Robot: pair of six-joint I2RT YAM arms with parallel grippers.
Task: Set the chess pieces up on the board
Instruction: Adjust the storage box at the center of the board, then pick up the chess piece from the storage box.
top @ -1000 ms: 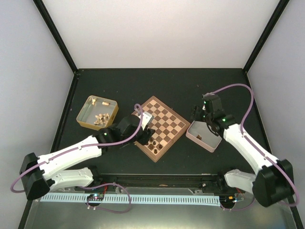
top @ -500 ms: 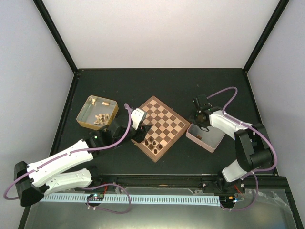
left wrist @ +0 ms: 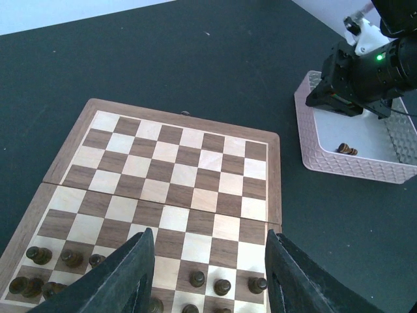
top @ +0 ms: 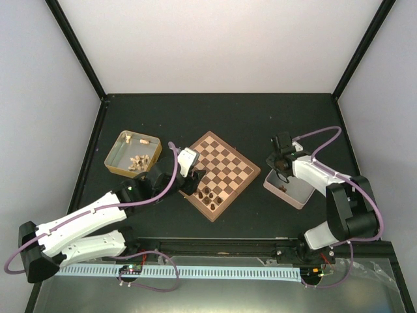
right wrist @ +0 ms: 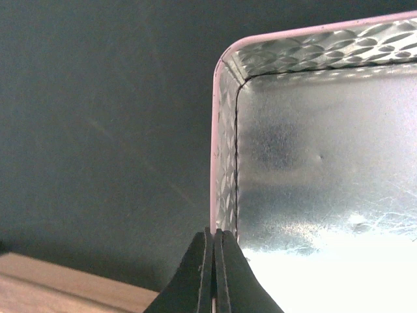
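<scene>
The left gripper point(left wrist: 207, 280) was partly open, holding nothing, its two dark fingers point(left wrist: 133, 274) hanging above the near-side squares of the board point(left wrist: 274, 176). The dark chess pieces point(left wrist: 222, 285) stood in an uneven group on the rows just beneath those fingers, and the other squares were bare. The board lay cornerwise in the middle of the tabletop point(top: 228, 117). The right gripper point(right wrist: 214, 261) was clenched on the thin rim of the pink tray point(right wrist: 225, 130), near one of its corners. That tray sat just beside the board, toward the table's right edge, with one dark piece point(left wrist: 346, 149) lying inside. Toward the left edge a gold tray point(top: 117, 147) held pale pieces point(top: 138, 160).
</scene>
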